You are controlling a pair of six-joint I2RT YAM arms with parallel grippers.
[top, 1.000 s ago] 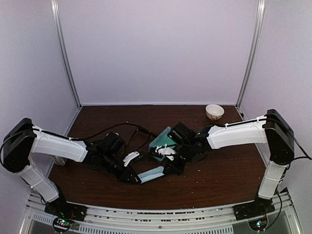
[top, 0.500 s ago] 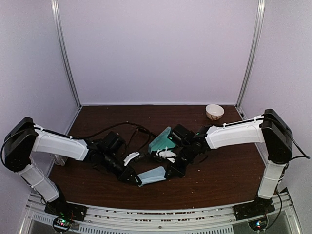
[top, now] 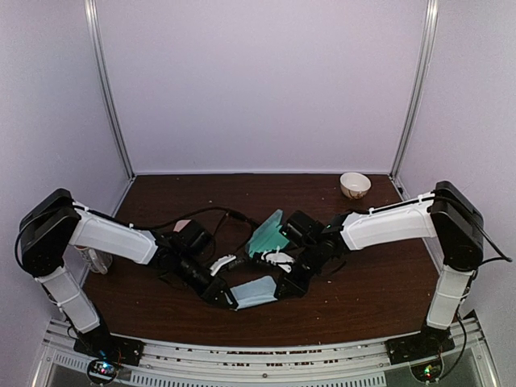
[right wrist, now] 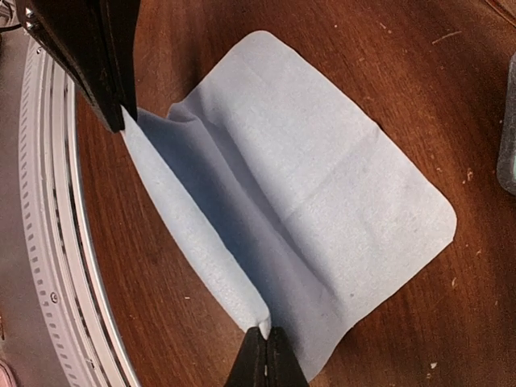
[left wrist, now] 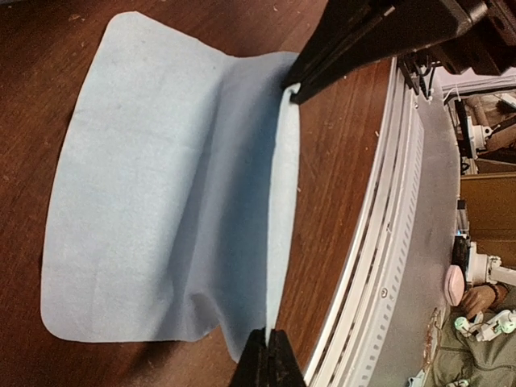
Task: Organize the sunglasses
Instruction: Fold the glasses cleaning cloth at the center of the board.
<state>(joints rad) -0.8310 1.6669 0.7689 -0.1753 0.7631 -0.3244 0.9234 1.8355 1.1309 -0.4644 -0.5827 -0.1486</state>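
Left gripper (left wrist: 268, 363) clenched on one near corner of the light-blue cloth (left wrist: 153, 185); right gripper (right wrist: 266, 355) clenched on the other corner; that hem is raised and taut between them; the rest lies flat on the desk (top: 363, 290), mid near edge; sunglasses cannot be made out among the arms; teal oblong thing (top: 270, 234) just behind.

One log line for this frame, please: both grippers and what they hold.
left gripper: shut on light-blue cloth corner | right gripper: shut on neighbouring corner | cloth: pinched edge raised, rest flat on table
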